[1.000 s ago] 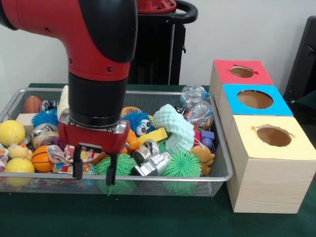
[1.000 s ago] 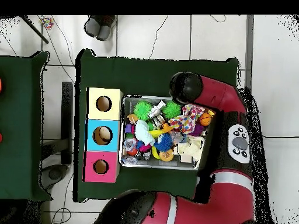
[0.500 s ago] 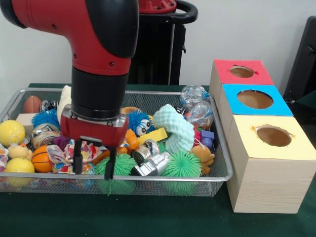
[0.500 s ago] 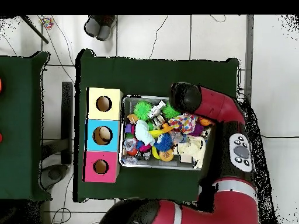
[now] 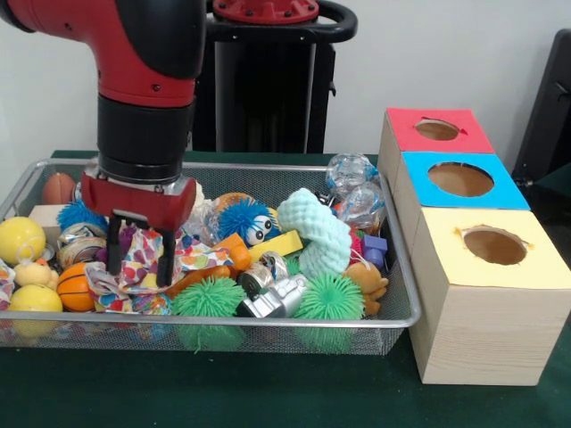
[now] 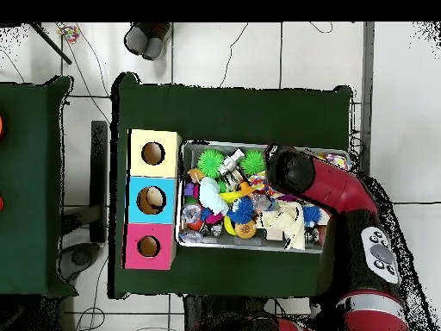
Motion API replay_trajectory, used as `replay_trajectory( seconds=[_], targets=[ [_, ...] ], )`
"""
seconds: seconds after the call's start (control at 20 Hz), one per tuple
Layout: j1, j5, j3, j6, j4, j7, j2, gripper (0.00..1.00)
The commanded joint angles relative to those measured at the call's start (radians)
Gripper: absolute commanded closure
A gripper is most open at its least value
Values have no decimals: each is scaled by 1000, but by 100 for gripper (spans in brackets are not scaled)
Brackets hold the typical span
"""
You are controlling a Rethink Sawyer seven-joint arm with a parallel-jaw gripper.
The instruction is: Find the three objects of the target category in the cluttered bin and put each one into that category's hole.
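Observation:
My gripper (image 5: 140,267) is open and hangs low over the left half of the wire bin (image 5: 268,318). Its two fingers (image 5: 168,259) straddle a crumpled multicoloured cloth toy (image 5: 143,254) without closing on it. Just right of it lie two green spiky balls (image 5: 210,299) (image 5: 330,299), a silver metal piece (image 5: 278,297) and a blue fuzzy toy with eyes (image 5: 250,219). In the overhead view the arm's head (image 6: 289,171) covers the gripper above the bin's right part (image 6: 250,145). Three boxes with holes stand beside the bin: red (image 5: 437,129), blue (image 5: 461,179) and yellow (image 5: 493,245).
Yellow balls (image 5: 20,239), a small basketball (image 5: 75,285), a teal foam toy (image 5: 317,232), clear plastic balls (image 5: 350,171), a brown bear (image 5: 368,283) and a purple block (image 5: 375,248) crowd the bin. The bin's raised rim runs all round. A black stand (image 5: 268,80) rises behind.
The arm has swung left and farther back in the front view. The gripper went from the front rim over a green spiky ball to over the multicoloured cloth toy, still open.

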Motion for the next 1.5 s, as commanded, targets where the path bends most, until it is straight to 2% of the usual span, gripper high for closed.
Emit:
replay_trajectory(
  seconds=[0.05,0.15,0.3,0.6,1.2,1.5],
  targets=[
    [-6,-27,74,-46,129,123,-9,0],
    [6,-33,55,-45,122,126,-5,0],
    [59,-42,-24,-45,111,168,0,0],
    [81,-34,-49,-71,129,182,0,0],
    [45,-26,-4,-100,135,147,23,0],
    [26,-29,13,-137,117,140,65,0]
  ],
)
